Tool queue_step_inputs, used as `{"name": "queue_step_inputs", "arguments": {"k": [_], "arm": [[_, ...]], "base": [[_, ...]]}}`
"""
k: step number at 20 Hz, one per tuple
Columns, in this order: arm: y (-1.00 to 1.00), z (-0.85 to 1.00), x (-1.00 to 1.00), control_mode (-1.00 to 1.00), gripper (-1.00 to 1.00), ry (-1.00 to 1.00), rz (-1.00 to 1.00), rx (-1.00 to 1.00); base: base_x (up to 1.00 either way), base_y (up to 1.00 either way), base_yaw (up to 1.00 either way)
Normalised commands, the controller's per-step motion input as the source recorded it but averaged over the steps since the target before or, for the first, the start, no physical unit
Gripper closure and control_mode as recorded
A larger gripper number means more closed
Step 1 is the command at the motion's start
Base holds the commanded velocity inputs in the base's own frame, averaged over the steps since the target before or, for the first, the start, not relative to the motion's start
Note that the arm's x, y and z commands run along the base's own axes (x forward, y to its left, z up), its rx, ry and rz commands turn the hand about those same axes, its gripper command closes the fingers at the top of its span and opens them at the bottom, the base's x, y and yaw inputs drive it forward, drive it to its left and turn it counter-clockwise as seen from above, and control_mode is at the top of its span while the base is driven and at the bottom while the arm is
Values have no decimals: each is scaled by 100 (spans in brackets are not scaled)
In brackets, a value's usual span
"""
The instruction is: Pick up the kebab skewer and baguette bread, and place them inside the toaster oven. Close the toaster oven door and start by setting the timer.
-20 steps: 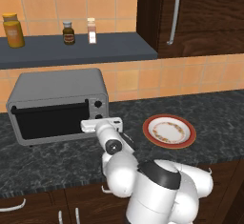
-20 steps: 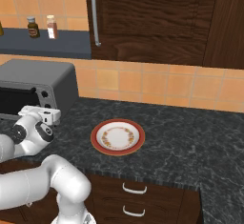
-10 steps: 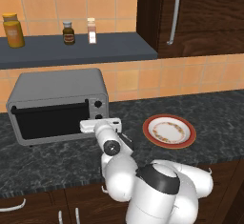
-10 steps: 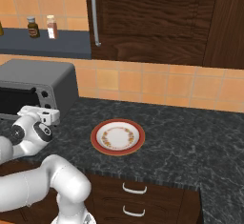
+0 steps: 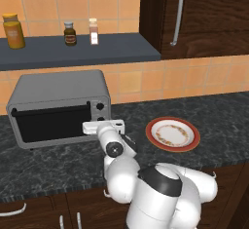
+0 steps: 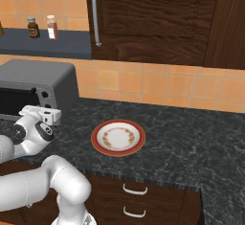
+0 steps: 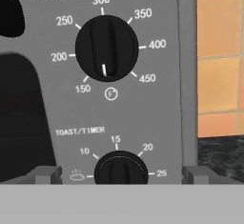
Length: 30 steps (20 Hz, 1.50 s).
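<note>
The toaster oven point(image 5: 61, 107) sits on the dark speckled counter point(image 5: 214, 116) with its door point(image 5: 51, 124) shut, and nothing can be made out behind the near-black glass — neither kebab skewer nor baguette bread is visible anywhere on the worktop. The gripper point(image 7: 116, 174) is pressed close to the oven's right-hand panel, its fingers point(image 7: 47, 174) spread wide on either side of the toast/timer knob point(image 7: 121, 169); whether the pads touch the knob cannot be told, as its lower half is cut off in the hand view. Above it, the temperature knob point(image 7: 106, 47) points its white mark downward, between 150 and 450. A red-rimmed plate point(image 5: 172, 134) lies bare to the right of the oven, well apart from it. Behind, orange tiles back a dark blue shelf point(image 5: 78, 50) carrying three small bottles point(image 5: 69, 33), beside a dark wood cabinet point(image 5: 209, 16). Compared with a second earlier, the arm has barely shifted — oven, plate and wrist sit where they were.
</note>
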Motion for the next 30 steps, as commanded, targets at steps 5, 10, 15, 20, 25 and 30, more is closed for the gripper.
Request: {"name": "queue_step_inputs", "arguments": {"k": [5, 10, 15, 20, 25, 30], "arm": [[0, 0, 0, -100, 100, 0, 0, 0], [0, 0, 0, -100, 100, -1, 0, 0], [0, 0, 0, -100, 100, -3, 0, 0], [0, 0, 0, -100, 100, -1, 0, 2], [0, -10, 0, -100, 100, 0, 0, 10], [0, -15, 0, -100, 100, 0, 0, 16]], "base": [[0, 0, 0], [0, 0, 0], [0, 0, 0], [0, 0, 0], [0, 0, 0], [0, 0, 0]]}}
